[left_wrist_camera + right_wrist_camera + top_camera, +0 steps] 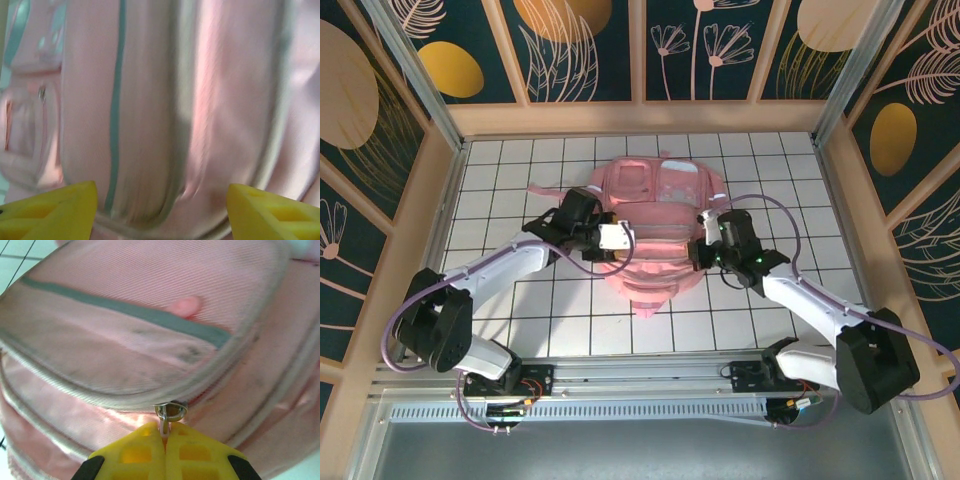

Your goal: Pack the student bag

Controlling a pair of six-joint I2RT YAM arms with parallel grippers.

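Note:
The student bag [660, 215], a large soft pink backpack with pale stripes, lies in the middle of the white gridded table. My left gripper [612, 240] hovers at the bag's left side, open, its yellow fingertips [55, 210] spread wide over blurred pink fabric [165, 110] with a teal stripe; nothing sits between them. At the bag's right side my right gripper [698, 252] is shut on the metal zipper pull [165, 421], which hangs from the slider [172, 410] on the bag's seam. The right wrist view shows the bag [150, 330] close up.
A wooden frame [440, 190] with patterned panels walls the table on three sides. Bare white tiles [510, 320] lie in front of the bag between the arm bases. A pink strap [542, 189] trails off the bag's far left.

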